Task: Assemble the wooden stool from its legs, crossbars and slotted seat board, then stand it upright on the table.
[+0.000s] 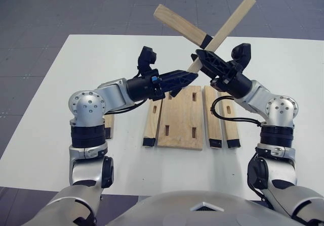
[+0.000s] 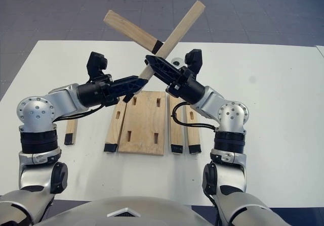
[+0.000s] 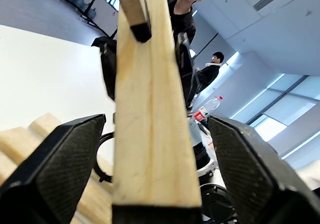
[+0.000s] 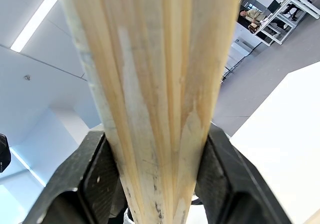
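Crossbar (image 3: 150,108) pinched between left jaws crosses leg (image 4: 155,83) clamped between right jaws.

Table (image 1: 91,64): white.
Seat board (image 1: 179,117): flat, below left gripper (image 1: 194,75) and right gripper (image 1: 200,58).
Single leg (image 1: 152,122): beside board, left gripper's side.
Leg pair (image 1: 212,117): right gripper's side.
Short bar (image 1: 109,126): well outside left gripper.
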Robot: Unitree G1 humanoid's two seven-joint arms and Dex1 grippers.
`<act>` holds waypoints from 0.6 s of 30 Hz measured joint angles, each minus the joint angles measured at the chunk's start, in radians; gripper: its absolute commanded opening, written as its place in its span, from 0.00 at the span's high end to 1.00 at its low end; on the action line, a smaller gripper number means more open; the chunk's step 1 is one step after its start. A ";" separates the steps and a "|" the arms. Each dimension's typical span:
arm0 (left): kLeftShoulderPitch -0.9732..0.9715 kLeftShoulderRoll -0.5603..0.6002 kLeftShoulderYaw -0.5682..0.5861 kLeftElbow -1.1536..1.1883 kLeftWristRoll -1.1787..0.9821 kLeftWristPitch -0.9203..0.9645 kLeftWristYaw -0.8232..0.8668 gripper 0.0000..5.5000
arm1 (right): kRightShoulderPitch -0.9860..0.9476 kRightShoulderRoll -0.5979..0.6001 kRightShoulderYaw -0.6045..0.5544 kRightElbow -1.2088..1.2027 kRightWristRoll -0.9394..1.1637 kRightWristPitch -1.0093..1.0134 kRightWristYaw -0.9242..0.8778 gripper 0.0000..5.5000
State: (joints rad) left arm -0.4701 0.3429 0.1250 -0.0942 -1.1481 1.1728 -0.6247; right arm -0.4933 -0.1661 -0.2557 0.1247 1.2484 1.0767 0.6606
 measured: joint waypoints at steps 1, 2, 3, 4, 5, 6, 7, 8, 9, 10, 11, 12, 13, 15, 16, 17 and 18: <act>0.005 0.015 -0.004 0.000 0.018 -0.002 -0.012 0.31 | 0.000 -0.002 -0.001 0.000 0.000 -0.002 0.000 0.63; 0.013 0.036 -0.004 0.001 0.031 -0.004 -0.024 0.31 | 0.000 -0.009 -0.005 0.000 -0.001 -0.004 0.000 0.63; 0.021 0.051 0.000 0.001 0.034 -0.009 -0.030 0.31 | 0.000 -0.015 -0.007 0.000 -0.009 -0.007 0.001 0.63; 0.027 0.059 0.015 0.001 0.034 -0.011 -0.034 0.31 | 0.000 -0.025 -0.007 0.003 -0.014 -0.011 0.004 0.63; 0.033 0.068 0.043 0.000 0.026 -0.013 -0.036 0.31 | -0.001 -0.038 -0.007 0.006 -0.030 -0.019 0.011 0.63; 0.043 0.098 0.072 -0.010 0.025 -0.020 -0.043 0.31 | -0.002 -0.056 -0.009 0.021 -0.052 -0.039 0.021 0.63; 0.060 0.136 0.086 -0.027 0.033 -0.032 -0.061 0.31 | -0.002 -0.075 -0.009 0.035 -0.081 -0.058 0.029 0.63; 0.086 0.179 0.089 -0.051 0.055 -0.046 -0.083 0.31 | -0.001 -0.093 -0.013 0.048 -0.111 -0.083 0.038 0.63; 0.110 0.207 0.074 -0.075 0.094 -0.073 -0.105 0.31 | -0.001 -0.100 -0.016 0.052 -0.130 -0.101 0.044 0.63; 0.151 0.248 0.036 -0.107 0.158 -0.116 -0.130 0.31 | -0.001 -0.115 -0.016 0.058 -0.157 -0.124 0.049 0.63; 0.184 0.279 -0.011 -0.135 0.228 -0.168 -0.147 0.31 | -0.002 -0.124 -0.012 0.058 -0.184 -0.142 0.054 0.63; 0.221 0.303 -0.063 -0.159 0.296 -0.212 -0.154 0.31 | -0.001 -0.134 -0.003 0.056 -0.212 -0.165 0.059 0.63; 0.271 0.325 -0.141 -0.188 0.387 -0.266 -0.156 0.31 | 0.000 -0.148 0.019 0.052 -0.259 -0.192 0.066 0.63; 0.323 0.336 -0.246 -0.220 0.509 -0.341 -0.148 0.31 | 0.002 -0.159 0.061 0.039 -0.334 -0.238 0.078 0.63; 0.329 0.336 -0.286 -0.237 0.565 -0.376 -0.139 0.31 | 0.003 -0.162 0.083 0.033 -0.369 -0.260 0.085 0.63; 0.330 0.339 -0.318 -0.246 0.614 -0.408 -0.133 0.31 | 0.006 -0.163 0.094 0.027 -0.394 -0.282 0.089 0.63; 0.335 0.340 -0.340 -0.251 0.650 -0.430 -0.130 0.31 | 0.007 -0.163 0.103 0.024 -0.414 -0.298 0.090 0.63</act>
State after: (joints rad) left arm -0.1349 0.6825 -0.2155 -0.3453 -0.4981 0.7426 -0.7547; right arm -0.4862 -0.3295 -0.1524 0.1485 0.8345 0.7791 0.7510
